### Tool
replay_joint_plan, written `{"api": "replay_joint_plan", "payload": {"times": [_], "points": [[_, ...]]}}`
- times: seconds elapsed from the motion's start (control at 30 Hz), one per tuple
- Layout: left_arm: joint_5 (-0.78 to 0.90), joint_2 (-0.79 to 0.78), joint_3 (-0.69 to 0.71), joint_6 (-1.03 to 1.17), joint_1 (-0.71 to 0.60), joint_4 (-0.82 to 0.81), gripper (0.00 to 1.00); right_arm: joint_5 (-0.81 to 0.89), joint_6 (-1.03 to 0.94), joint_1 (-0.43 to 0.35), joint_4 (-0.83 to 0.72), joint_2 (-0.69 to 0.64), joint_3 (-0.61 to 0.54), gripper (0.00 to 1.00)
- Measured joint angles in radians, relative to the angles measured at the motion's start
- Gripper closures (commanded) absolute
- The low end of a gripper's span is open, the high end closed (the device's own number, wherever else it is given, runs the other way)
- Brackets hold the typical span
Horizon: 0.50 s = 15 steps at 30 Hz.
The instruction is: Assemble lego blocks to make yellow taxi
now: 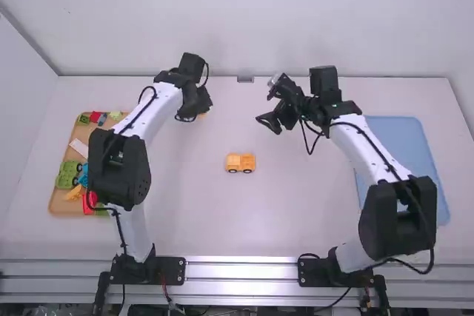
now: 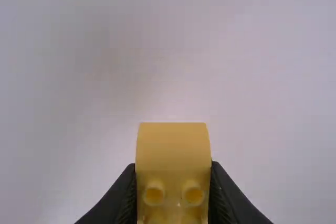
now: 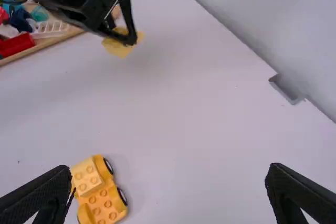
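Claws first: our left gripper [image 2: 172, 167] is clamped on a rounded yellow block [image 2: 173, 145], off the table's far side, and our right gripper [image 3: 170, 169] has its fingers wide apart with nothing between them. Biggest item next: the blue tray [image 1: 400, 138] by the right arm, probably the drop spot for the finished taxi. Then the wooden tray [image 1: 70, 211] by the left arm, loaded with mixed-colour parts, so we'd guess the left arm does the fetching. The yellow wheeled body [image 1: 241, 162] sits mid-table, upright, likely there so both arms can get at it. On it is a small studded block [image 3: 87, 176], with bare studs beside it (room for one more, we think). We read the side grip as deliberate, keeping the block's base free to press down. Next call: line it up over those studs; a crooked press could tip the car.
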Motion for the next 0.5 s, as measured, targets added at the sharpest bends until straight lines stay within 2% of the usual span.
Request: {"api": "replay_joint_plan", "payload": {"times": [0.1,0.2,0.23,0.33,0.37,0.43,0.47,0.5], "points": [[0.112,0.0,0.067,0.289,-0.014,-0.005,0.98,0.004,0.005,-0.029,-0.005,-0.072,-0.012,0.02],[0.237,0.0,0.1,0.57,-0.04,-0.004,0.98,0.036,0.057,-0.069,0.123,-0.199,-0.122,0.02],[0.237,0.0,0.1,0.57,-0.04,-0.004,0.98,0.036,0.057,-0.069,0.123,-0.199,-0.122,0.02],[0.309,-0.001,0.1,0.787,-0.079,-0.012,0.98,0.115,0.184,-0.11,0.303,-0.368,-0.337,0.01],[0.313,0.0,0.1,0.812,-0.085,-0.014,0.98,0.121,0.192,-0.114,0.314,-0.381,-0.355,0.01],[0.321,0.0,0.1,0.949,-0.13,-0.051,0.98,0.157,0.27,-0.142,0.394,-0.49,-0.495,0.02],[0.321,0.0,0.1,0.949,-0.13,-0.051,0.98,0.157,0.27,-0.142,0.394,-0.49,-0.495,0.02],[0.318,0.0,0.099,1.033,-0.168,-0.066,0.98,0.171,0.308,-0.16,0.429,-0.556,-0.567,0.01]]}}
